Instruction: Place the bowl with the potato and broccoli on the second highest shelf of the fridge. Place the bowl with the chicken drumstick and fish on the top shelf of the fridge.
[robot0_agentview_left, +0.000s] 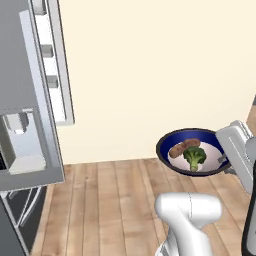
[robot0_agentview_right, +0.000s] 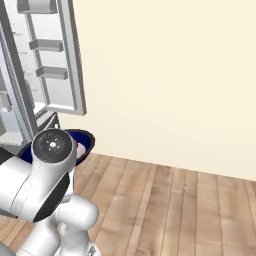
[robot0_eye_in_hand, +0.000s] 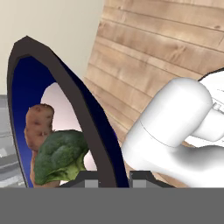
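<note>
Claw (robot0_eye_in_hand: 108, 183) clamped on blue bowl (robot0_agentview_left: 170, 140) rim w/ potato (robot0_agentview_left: 184, 147) & broccoli (robot0_agentview_left: 194, 157), above wood floor (robot0_agentview_left: 115, 200).

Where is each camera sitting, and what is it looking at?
Left base view: behind the arm on its left, facing the cream wall and the fridge door; the gripper holds the bowl with the potato and broccoli; white arm at lower right.
Right base view: behind on its right, facing the open fridge door; white arm at lower left, covering part of the bowl.
Hand view: on the hand, along the fingertips pinching the bowl's rim.
Shared: the blue bowl, the wooden floor.
</note>
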